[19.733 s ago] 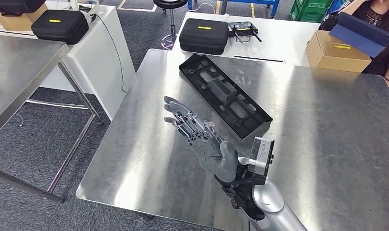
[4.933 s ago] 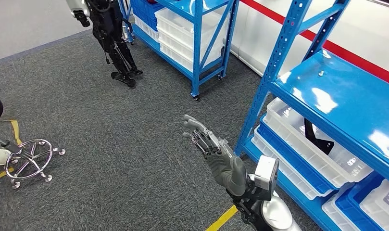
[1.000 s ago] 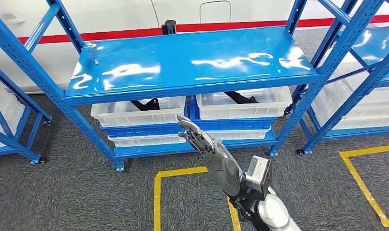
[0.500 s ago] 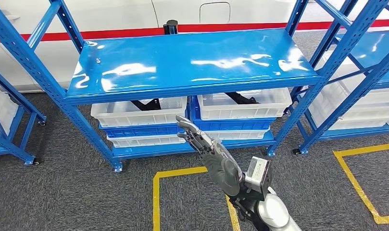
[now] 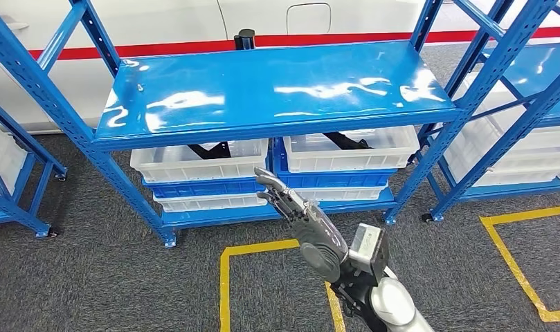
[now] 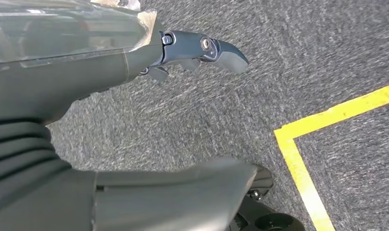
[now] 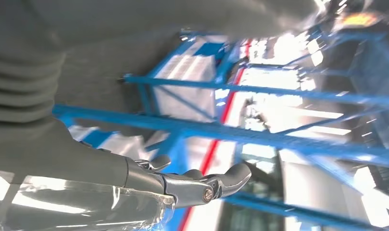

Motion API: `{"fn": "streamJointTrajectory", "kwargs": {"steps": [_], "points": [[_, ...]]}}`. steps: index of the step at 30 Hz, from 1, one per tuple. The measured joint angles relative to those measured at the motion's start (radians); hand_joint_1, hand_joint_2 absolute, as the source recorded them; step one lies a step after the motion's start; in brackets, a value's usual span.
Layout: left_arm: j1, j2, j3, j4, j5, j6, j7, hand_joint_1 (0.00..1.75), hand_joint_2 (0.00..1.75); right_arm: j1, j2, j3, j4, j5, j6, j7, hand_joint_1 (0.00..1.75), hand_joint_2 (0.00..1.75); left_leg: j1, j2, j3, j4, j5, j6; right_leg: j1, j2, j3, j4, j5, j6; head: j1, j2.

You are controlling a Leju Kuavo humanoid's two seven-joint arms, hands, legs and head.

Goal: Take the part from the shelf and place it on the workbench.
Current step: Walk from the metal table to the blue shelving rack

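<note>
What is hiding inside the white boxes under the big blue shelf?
Each white bin, left and right, has a black part poking up: one and another. The shelf board covers the rest of both bins.

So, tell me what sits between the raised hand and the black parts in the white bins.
The right hand is raised in front of the white bins. The blue shelf board overhangs them, so the black parts need reaching from under its front edge.

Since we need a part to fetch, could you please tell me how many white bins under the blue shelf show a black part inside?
2: the left white bin and the right white bin, side by side under the blue shelf. Other parts may be hidden.
</note>
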Motion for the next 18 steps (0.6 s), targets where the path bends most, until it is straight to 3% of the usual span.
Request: {"fn": "streamJointTrajectory", "kwargs": {"steps": [9,10,13,14,18], "points": [[0.028,-0.009,0.119,-0.025,-0.113,-0.055,0.060,0.00,1.75,0.070,-0.002,-0.099,0.207,0.047,-0.033,0.043,0.00,1.75,0.000,0.000,-0.001,0.000,0.000,0.000,0.000,0.000,0.000,0.000,0.000,0.000,0.000,0.000],[0.032,-0.009,0.133,-0.029,-0.125,-0.062,0.066,0.00,1.31,0.079,-0.002,-0.111,0.231,0.052,-0.036,0.047,0.00,1.75,0.000,0.000,-0.001,0.000,0.000,0.000,0.000,0.000,0.000,0.000,0.000,0.000,0.000,0.000],[0.044,-0.011,0.178,-0.041,-0.164,-0.081,0.087,0.00,0.00,0.105,0.001,-0.148,0.311,0.068,-0.047,0.062,0.00,0.44,0.000,0.000,-0.001,0.000,0.000,0.001,0.000,0.000,0.000,0.000,0.000,0.000,0.000,0.000],[0.048,-0.011,0.192,-0.045,-0.177,-0.087,0.094,0.00,0.00,0.114,0.002,-0.161,0.337,0.073,-0.051,0.067,0.00,0.00,0.000,0.000,-0.001,0.000,0.000,0.001,0.000,0.000,-0.001,0.000,0.000,0.000,0.000,0.000],[0.064,-0.013,0.251,-0.061,-0.229,-0.113,0.122,0.00,0.00,0.148,0.009,-0.211,0.441,0.095,-0.065,0.086,0.00,0.00,0.000,0.000,-0.001,0.000,-0.001,0.001,0.000,0.000,-0.001,0.000,0.000,0.000,0.000,0.000]]}}
